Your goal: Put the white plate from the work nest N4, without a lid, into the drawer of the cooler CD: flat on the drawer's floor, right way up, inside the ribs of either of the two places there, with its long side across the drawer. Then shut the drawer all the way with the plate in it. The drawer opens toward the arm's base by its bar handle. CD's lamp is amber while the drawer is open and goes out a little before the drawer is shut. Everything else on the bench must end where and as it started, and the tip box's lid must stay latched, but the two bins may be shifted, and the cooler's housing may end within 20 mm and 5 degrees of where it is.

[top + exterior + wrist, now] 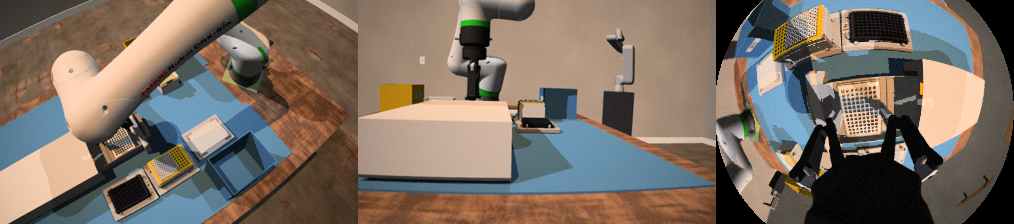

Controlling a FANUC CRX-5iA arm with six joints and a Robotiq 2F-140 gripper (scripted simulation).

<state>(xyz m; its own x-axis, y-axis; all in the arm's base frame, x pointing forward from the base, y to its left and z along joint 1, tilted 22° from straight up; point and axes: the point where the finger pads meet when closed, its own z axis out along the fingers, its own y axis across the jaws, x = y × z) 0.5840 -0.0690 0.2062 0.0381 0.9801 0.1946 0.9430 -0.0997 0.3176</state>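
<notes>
Jaws: you see them open above the white plate | Plate: in the open cooler drawer, beside the cooler housing | Around: black plate, yellow tip box, blue bin on the worktop.
</notes>
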